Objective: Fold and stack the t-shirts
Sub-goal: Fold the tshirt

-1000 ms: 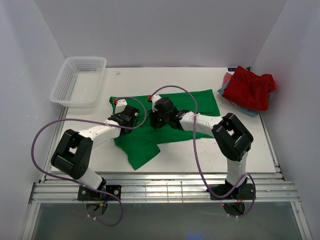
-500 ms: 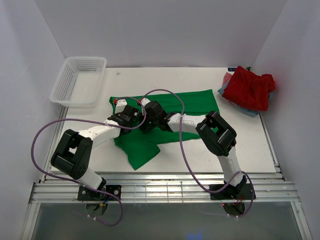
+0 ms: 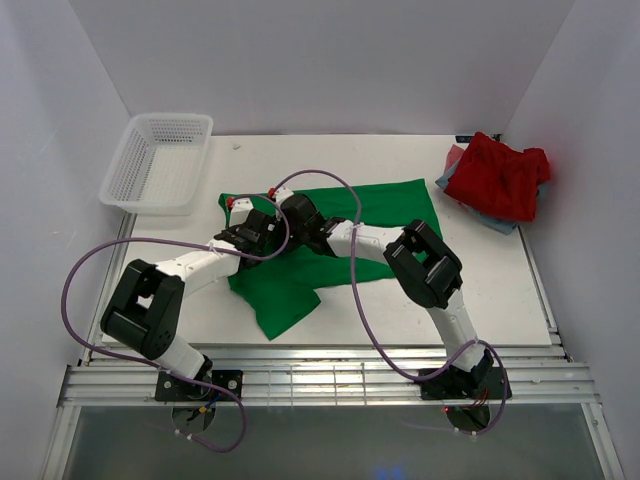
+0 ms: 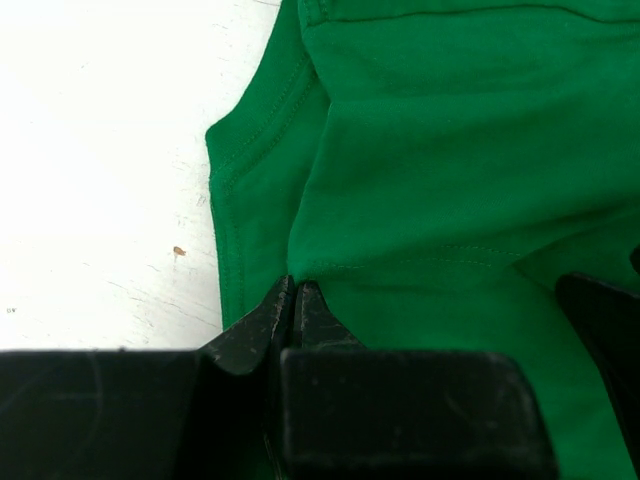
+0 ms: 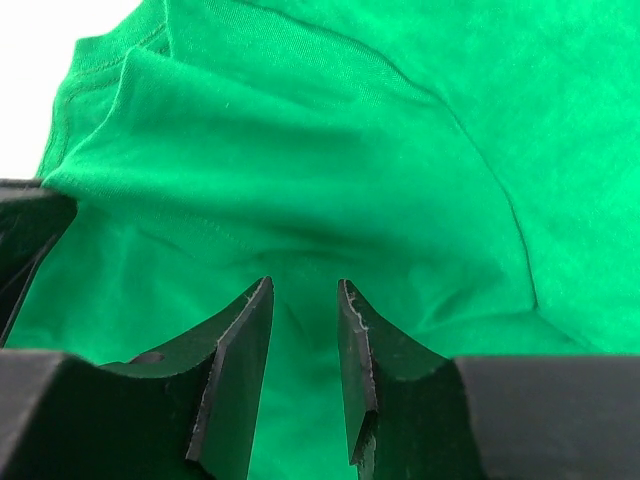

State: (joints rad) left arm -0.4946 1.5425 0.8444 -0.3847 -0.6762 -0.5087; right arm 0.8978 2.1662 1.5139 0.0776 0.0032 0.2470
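Observation:
A bright green t-shirt (image 3: 385,205) lies partly folded in the middle of the table. My left gripper (image 3: 262,228) sits at its left side, and in the left wrist view the gripper (image 4: 293,287) is shut on a fold of the green t-shirt (image 4: 450,150). My right gripper (image 3: 288,220) is close beside it over the same shirt. Its jaws (image 5: 305,292) stand a little apart, with green cloth (image 5: 300,130) below and nothing pinched. A crumpled red t-shirt (image 3: 505,175) lies at the back right on a blue-grey one (image 3: 455,163).
A white mesh basket (image 3: 160,160) stands at the back left. White walls close in the table on both sides and at the back. The metal rail (image 3: 320,380) with the arm bases runs along the near edge.
My right gripper has slid left across the green t-shirt to sit beside the left gripper, and its jaws have opened a little. The left gripper has kept its pinch and place.

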